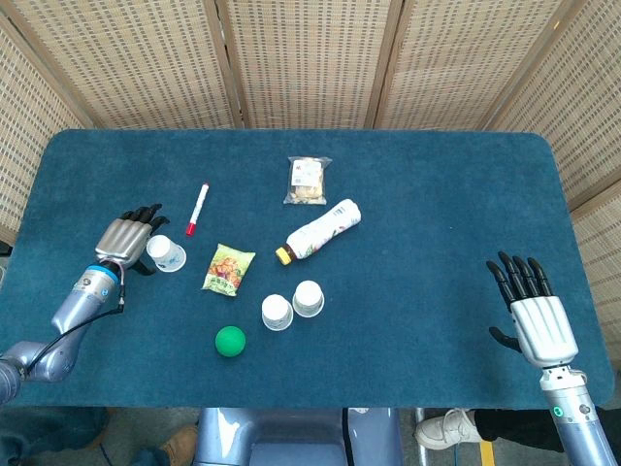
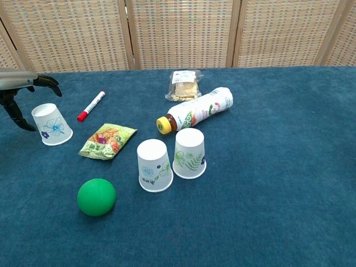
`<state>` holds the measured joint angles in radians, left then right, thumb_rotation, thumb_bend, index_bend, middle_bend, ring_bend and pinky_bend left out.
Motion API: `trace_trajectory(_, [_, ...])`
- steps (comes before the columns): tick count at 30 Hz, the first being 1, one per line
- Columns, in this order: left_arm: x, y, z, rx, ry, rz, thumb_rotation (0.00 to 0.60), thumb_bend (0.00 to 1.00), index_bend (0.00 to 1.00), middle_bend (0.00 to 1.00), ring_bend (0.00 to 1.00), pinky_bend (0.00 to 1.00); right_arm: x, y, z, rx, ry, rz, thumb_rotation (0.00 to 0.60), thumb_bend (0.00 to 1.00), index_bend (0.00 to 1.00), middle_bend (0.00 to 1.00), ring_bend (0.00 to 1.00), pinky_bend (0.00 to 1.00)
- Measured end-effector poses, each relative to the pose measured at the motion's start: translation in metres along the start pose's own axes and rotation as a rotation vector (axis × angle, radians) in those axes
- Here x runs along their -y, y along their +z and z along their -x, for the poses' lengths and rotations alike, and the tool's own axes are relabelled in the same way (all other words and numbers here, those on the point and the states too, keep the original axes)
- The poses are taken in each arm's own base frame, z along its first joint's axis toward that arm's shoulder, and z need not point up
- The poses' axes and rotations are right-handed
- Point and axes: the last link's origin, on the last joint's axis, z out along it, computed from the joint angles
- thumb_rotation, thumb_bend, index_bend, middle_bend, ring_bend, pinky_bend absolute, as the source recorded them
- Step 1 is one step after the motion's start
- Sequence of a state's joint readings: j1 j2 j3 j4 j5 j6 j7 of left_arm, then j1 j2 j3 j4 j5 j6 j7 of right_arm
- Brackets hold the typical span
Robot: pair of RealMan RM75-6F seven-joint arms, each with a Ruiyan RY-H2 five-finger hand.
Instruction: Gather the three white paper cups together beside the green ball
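Observation:
Three white paper cups stand upside down on the blue table. Two of them are side by side just right of the green ball. The third cup stands apart at the left. My left hand is right beside this cup, open, with its fingers spread over the cup's far-left side; in the chest view the hand hovers over the cup without gripping it. Far off near the right front edge, my right hand is open and empty.
A green snack bag lies between the left cup and the cup pair. A red marker, a cracker packet and a lying bottle sit farther back. Wicker screens stand behind the table.

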<state>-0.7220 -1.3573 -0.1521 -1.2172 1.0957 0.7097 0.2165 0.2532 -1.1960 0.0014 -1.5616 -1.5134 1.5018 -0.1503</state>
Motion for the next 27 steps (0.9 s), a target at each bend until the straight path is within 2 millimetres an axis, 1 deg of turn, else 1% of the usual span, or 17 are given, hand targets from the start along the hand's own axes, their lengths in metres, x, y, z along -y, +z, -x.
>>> trace_trajectory(2, [-0.001,0.003,0.001,0.003,0.002,0.001,0.600,0.00,0.22,0.07,0.11,0.17,0.000,0.000,0.000,0.001,0.001,0.001,0.600,0.00,0.00,0.00,0.00,0.00])
trace_trajectory(4, [-0.003,0.006,0.002,0.006,-0.005,0.004,0.600,0.00,0.26,0.11,0.15,0.21,0.000,0.000,0.000,0.001,0.001,0.001,0.600,0.00,0.00,0.00,0.00,0.00])
trace_trajectory(6, [-0.005,0.008,0.002,0.007,-0.012,0.008,0.600,0.02,0.36,0.19,0.25,0.29,0.001,0.000,0.001,0.000,-0.001,0.001,0.600,0.00,0.00,0.00,0.00,0.00])
trace_trajectory(8, [-0.007,0.011,0.003,0.003,-0.019,0.012,0.600,0.06,0.44,0.26,0.31,0.33,0.001,0.000,0.001,0.000,-0.003,0.002,0.600,0.00,0.00,0.00,0.00,0.00])
trace_trajectory(12, [-0.009,0.015,0.004,-0.003,-0.023,0.012,0.600,0.10,0.51,0.33,0.38,0.39,-0.001,0.000,0.002,0.003,-0.007,0.010,0.600,0.00,0.00,0.00,0.00,0.00])
trace_trajectory(17, [-0.010,0.018,0.005,-0.002,-0.013,0.002,0.600,0.10,0.54,0.35,0.39,0.41,-0.002,0.000,0.001,-0.004,-0.003,0.015,0.600,0.00,0.00,0.00,0.00,0.00])
trace_trajectory(20, [-0.011,0.017,0.000,-0.027,-0.022,0.006,0.600,0.10,0.54,0.35,0.39,0.41,-0.002,0.000,-0.001,-0.008,0.004,0.016,0.600,0.00,0.00,0.00,0.00,0.00])
trace_trajectory(24, [-0.021,0.009,-0.013,-0.062,-0.063,0.050,0.600,0.10,0.53,0.35,0.39,0.41,-0.002,-0.001,-0.003,-0.015,0.012,0.015,0.600,0.00,0.00,0.00,0.00,0.00])
trace_trajectory(27, [-0.032,0.000,-0.029,-0.092,-0.094,0.102,0.600,0.10,0.53,0.35,0.39,0.41,-0.002,-0.001,-0.005,-0.020,0.018,0.012,0.600,0.00,0.00,0.00,0.00,0.00])
